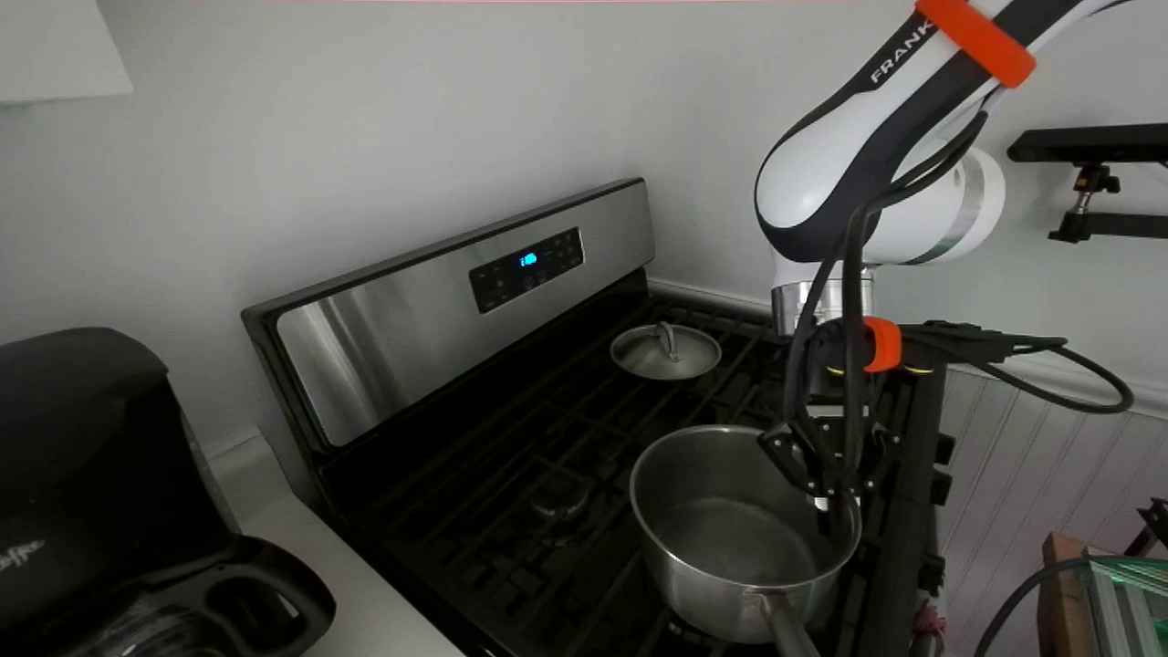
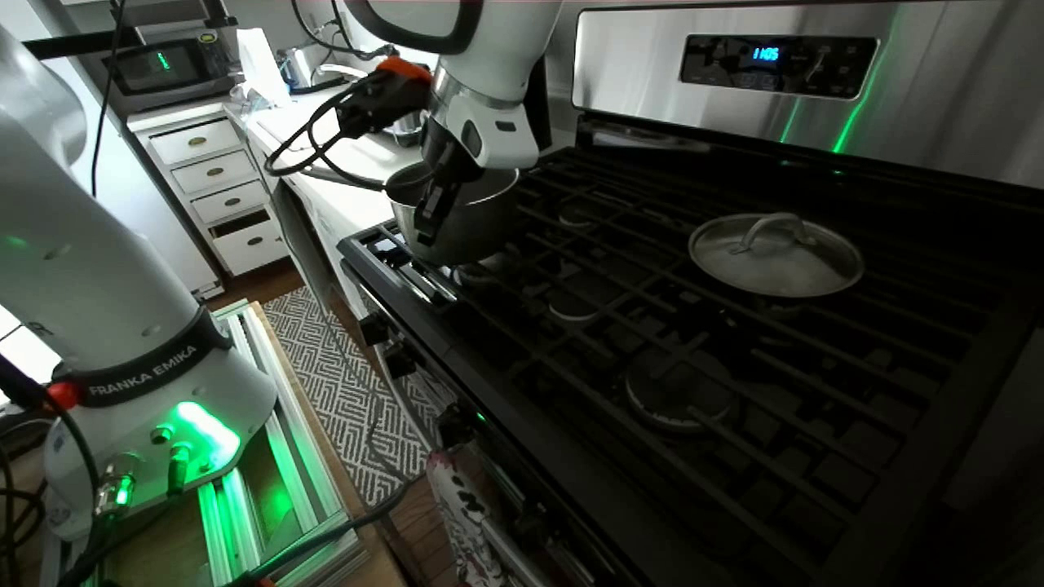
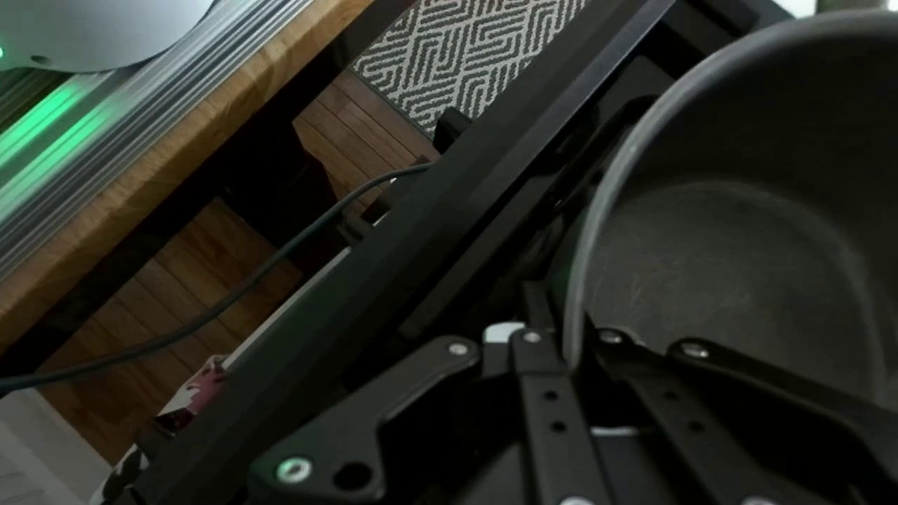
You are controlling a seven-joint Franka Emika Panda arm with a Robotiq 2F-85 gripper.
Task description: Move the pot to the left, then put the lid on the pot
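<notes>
I hold the pot point(image 1: 721, 547) by its rim, gripper point(image 3: 567, 324) clamped tight | in an exterior view, lid point(image 1: 659, 359) apart on stove point(image 1: 511, 511), farther, to the left

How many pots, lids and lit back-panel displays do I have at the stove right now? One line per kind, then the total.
1 pot, gripped in the jaws
1 lid, off the pot
1 lit back-panel display
Total: 3

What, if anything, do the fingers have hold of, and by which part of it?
The pot, by its rim: the fingers pinch it with one inside and one outside, clear of the handle.
</notes>
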